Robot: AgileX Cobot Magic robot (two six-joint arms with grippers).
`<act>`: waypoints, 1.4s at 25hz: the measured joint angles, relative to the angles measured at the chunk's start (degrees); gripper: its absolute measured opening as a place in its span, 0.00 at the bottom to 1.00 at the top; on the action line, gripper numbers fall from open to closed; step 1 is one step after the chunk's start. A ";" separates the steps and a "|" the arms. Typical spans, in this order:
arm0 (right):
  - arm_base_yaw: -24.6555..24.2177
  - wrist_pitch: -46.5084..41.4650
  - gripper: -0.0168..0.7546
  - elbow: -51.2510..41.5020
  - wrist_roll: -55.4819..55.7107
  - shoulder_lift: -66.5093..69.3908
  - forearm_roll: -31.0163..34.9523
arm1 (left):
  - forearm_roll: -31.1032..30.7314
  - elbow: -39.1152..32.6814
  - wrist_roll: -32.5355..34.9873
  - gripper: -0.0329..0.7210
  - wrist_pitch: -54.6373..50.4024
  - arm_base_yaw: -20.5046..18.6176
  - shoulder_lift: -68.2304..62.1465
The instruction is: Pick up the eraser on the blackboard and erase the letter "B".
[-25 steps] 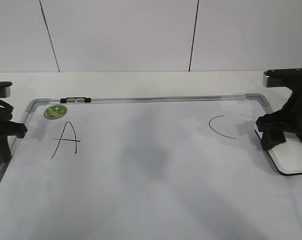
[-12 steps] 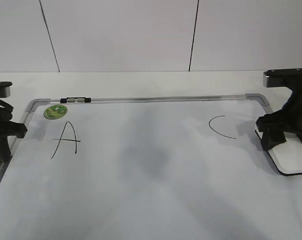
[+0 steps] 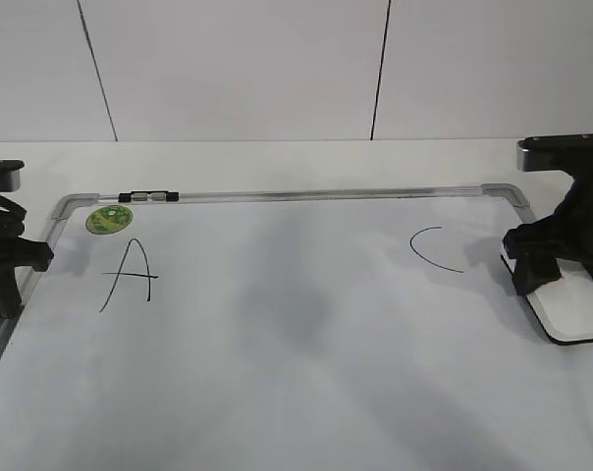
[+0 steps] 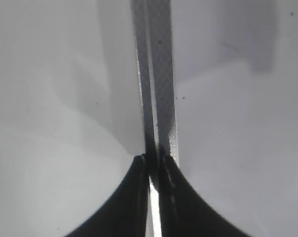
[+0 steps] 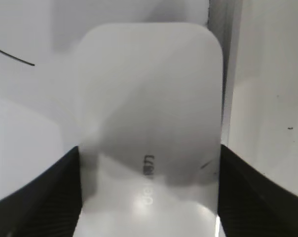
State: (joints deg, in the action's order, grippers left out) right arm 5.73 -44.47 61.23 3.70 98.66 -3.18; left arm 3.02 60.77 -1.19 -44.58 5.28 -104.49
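Two letters left, and the eraser back at the board's right edge

Two letters only show on the board (image 3: pixel 277 324): an "A" (image 3: pixel 130 275) near its left edge and a "C" (image 3: pixel 436 248) towards the right, with bare white between them where a "B" would stand, so I'd judge the wiping done. The eraser (image 3: pixel 571 309) lies flat by the board's right edge, close against the frame. The right hand (image 3: pixel 544 263) straddles it, fingers either side and seemingly closed against its flanks, which reads to me as a grip still held. The left hand (image 4: pixel 153 168) is pressed closed, empty, parked over the frame at the left edge, out of the way. A green magnet (image 3: pixel 108 219) sits in the far-left corner.
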 joint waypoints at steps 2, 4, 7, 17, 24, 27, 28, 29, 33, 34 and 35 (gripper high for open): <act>0.00 0.00 0.79 0.00 0.00 0.00 0.00 | 0.00 0.00 0.00 0.06 0.00 0.00 0.00; 0.00 0.00 0.80 0.00 0.00 0.00 0.00 | 0.00 0.00 0.00 0.06 -0.09 0.00 0.00; 0.00 0.00 0.80 0.00 0.00 0.00 0.00 | 0.00 0.00 0.00 0.06 -0.09 0.00 0.00; 0.00 -7.85 0.79 4.30 0.00 0.00 0.00 | 0.00 0.00 0.00 0.06 -0.21 0.00 0.00; 0.00 -18.17 0.79 11.86 0.00 0.00 0.32 | 0.00 0.00 0.00 0.06 -0.21 0.00 0.00; 0.00 -19.82 0.79 12.54 0.00 0.00 0.34 | 0.00 0.00 0.00 0.06 -0.32 0.00 0.00; 0.00 -20.73 0.79 12.54 0.00 0.00 0.44 | 0.00 0.00 0.00 0.06 -0.32 0.00 0.00; 0.00 -21.44 0.79 12.54 0.00 0.00 0.55 | 0.00 0.00 0.00 0.06 -0.32 0.00 0.00; 0.00 -24.41 0.79 12.64 0.00 0.00 1.56 | 0.00 0.00 0.00 0.06 -0.32 0.00 0.00; 0.00 -24.69 0.79 12.64 0.00 0.00 2.00 | 0.00 0.00 0.00 0.06 -0.32 0.00 0.00; 0.00 -24.81 0.79 12.64 0.00 0.00 2.25 | 0.00 0.00 0.00 0.07 -0.32 0.00 0.00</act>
State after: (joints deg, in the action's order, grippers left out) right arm 5.73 -69.28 73.87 3.70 98.66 -0.93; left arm 3.02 60.77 -1.19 -44.90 5.28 -104.49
